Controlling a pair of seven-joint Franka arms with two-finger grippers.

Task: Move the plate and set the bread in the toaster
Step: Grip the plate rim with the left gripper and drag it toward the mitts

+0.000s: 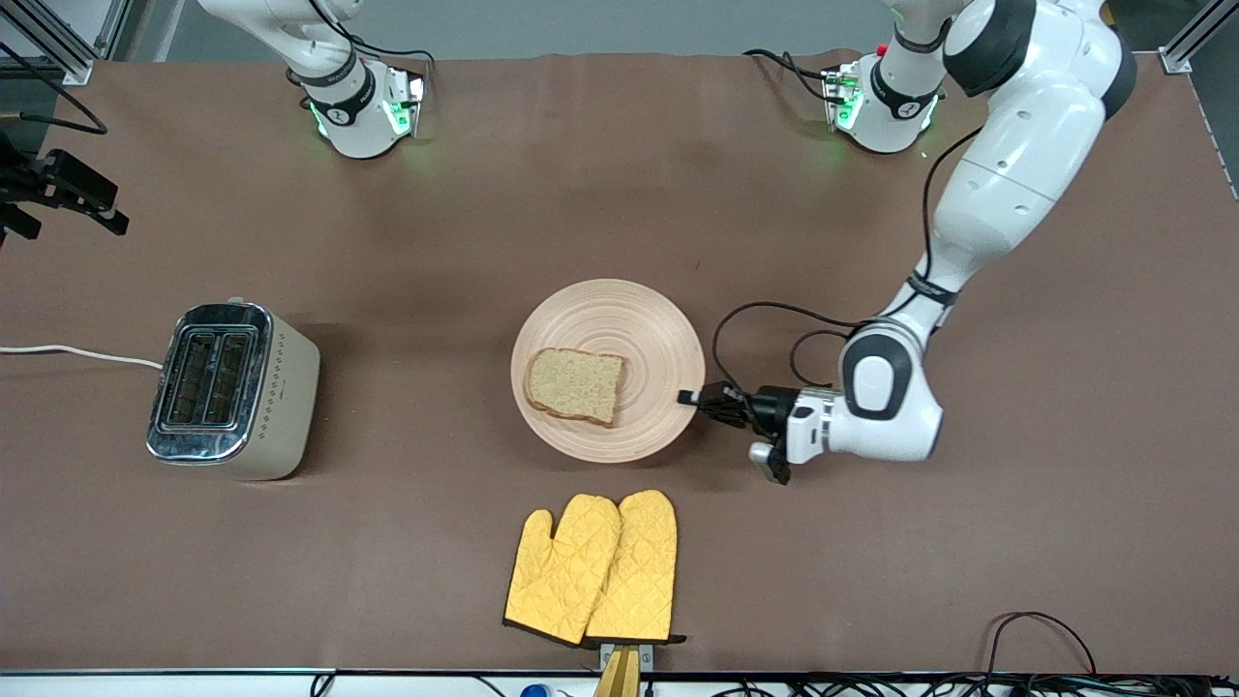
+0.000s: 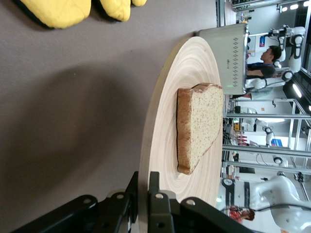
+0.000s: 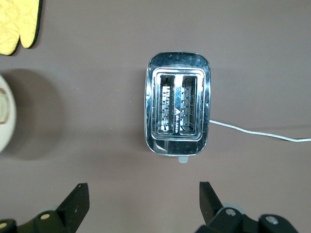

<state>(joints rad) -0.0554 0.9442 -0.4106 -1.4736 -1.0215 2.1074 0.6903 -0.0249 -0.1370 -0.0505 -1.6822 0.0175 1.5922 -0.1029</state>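
The wooden plate (image 1: 647, 319) is held up above mid-table with the bread (image 1: 575, 384) flat on it. My left gripper (image 1: 689, 398) is shut on the plate's rim at the edge toward the left arm's end. In the left wrist view its two fingers (image 2: 154, 189) pinch the rim (image 2: 146, 160), with the bread (image 2: 197, 126) a little way in. The toaster (image 1: 232, 390) stands toward the right arm's end, slots up and empty. My right gripper (image 3: 143, 189) hangs open and empty high above the table by the toaster (image 3: 177, 104).
Two yellow oven mitts (image 1: 592, 569) lie nearer the front camera than the plate. The toaster's white cord (image 1: 77, 353) runs off the right arm's end of the table. The left arm's black cable (image 1: 774, 329) loops beside the plate.
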